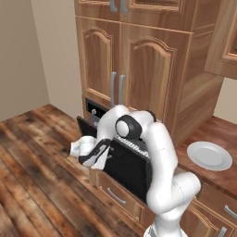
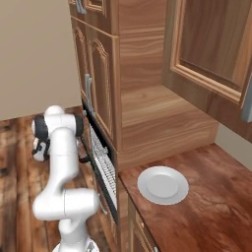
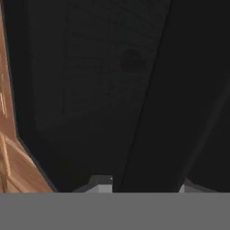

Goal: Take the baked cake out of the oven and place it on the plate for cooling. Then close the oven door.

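One faint dark lump, perhaps the baked cake (image 3: 131, 59) | oven door (image 1: 127, 167) ajar | jaw state unclear

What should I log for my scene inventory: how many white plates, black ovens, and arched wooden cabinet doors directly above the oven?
White plate: 1
Black oven: 1
Arched cabinet doors directly above the oven: 2
Total: 4
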